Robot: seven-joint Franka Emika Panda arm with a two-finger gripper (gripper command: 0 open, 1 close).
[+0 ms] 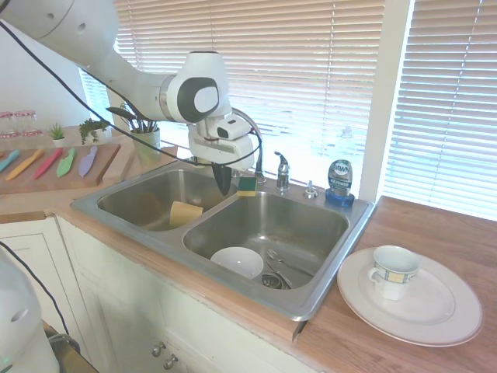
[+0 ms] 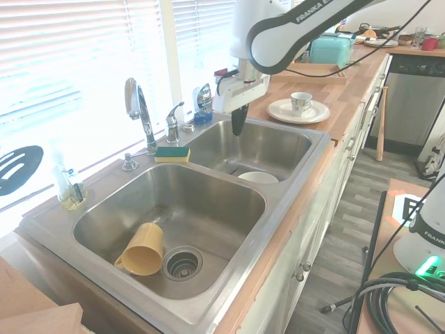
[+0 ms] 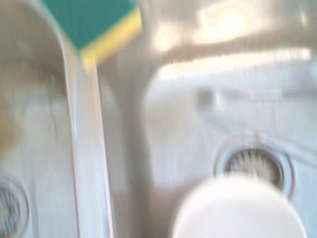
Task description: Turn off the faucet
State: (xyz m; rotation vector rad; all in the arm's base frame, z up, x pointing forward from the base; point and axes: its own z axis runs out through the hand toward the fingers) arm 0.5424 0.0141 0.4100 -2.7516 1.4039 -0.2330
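Observation:
The faucet's tall chrome gooseneck spout [image 2: 139, 104] rises behind the divider of the double sink [image 2: 292, 209]. Its small lever handle [image 2: 172, 120] [image 1: 282, 167] stands apart beside it, upright on the rear ledge. My gripper [image 2: 238, 126] [image 1: 224, 182] hangs fingertips down over the basin holding the white bowl, close to the divider. Its dark fingers look pressed together with nothing between them. It is apart from the lever, nearer the front than the ledge. No water stream is visible.
A green and yellow sponge [image 2: 172, 154] [image 3: 94, 25] lies on the ledge by the spout. Nearby are a blue soap bottle [image 1: 339, 183], a white bowl [image 1: 237, 262], and a yellow cup [image 2: 142, 249] in the other basin. A plate with a mug [image 1: 394, 272] sits on the counter.

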